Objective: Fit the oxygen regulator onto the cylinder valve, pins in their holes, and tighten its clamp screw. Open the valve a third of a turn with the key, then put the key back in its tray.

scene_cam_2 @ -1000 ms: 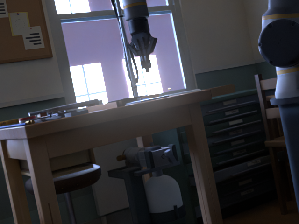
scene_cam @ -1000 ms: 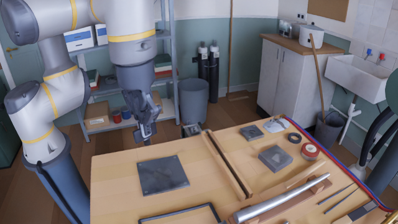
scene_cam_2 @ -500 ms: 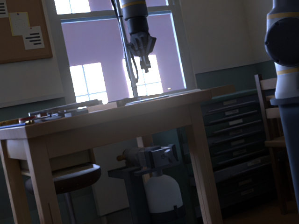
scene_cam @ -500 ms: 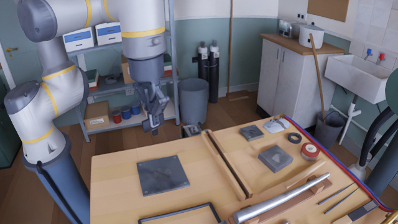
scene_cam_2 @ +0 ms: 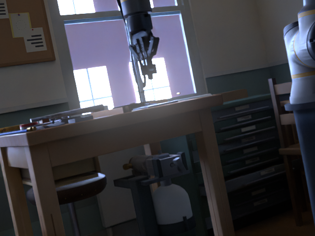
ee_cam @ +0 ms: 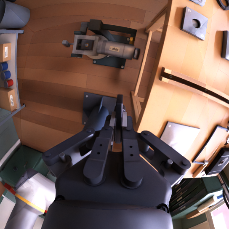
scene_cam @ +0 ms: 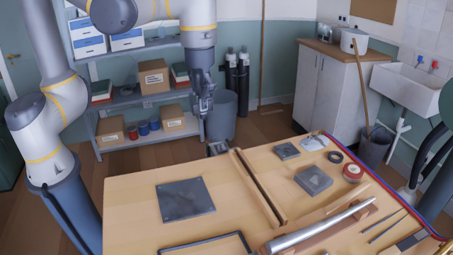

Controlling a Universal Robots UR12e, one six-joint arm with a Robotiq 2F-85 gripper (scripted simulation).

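My gripper (scene_cam: 202, 108) (scene_cam_2: 149, 72) (ee_cam: 118, 119) is closed on the valve key, a thin dark flat piece standing between my fingers. It hangs high in the air beyond the far edge of the workbench. The oxygen cylinder (scene_cam_2: 171, 203) stands on the floor below the bench edge in a dark stand. The grey regulator (ee_cam: 100, 47) (scene_cam_2: 157, 163) (scene_cam: 217, 147) sits on the cylinder's valve, lying across it. The key tray (scene_cam: 203, 244), a dark frame, lies at the near edge of the bench.
The wooden workbench (scene_cam: 262, 198) carries a grey plate (scene_cam: 184, 199), a wooden rail (scene_cam: 258, 186), metal blocks, a steel bar (scene_cam: 318, 226) and small parts. The arm's base column (scene_cam: 63, 198) stands left of the bench. Shelves (scene_cam: 141, 92) and a grey bin (scene_cam: 223, 113) stand behind.
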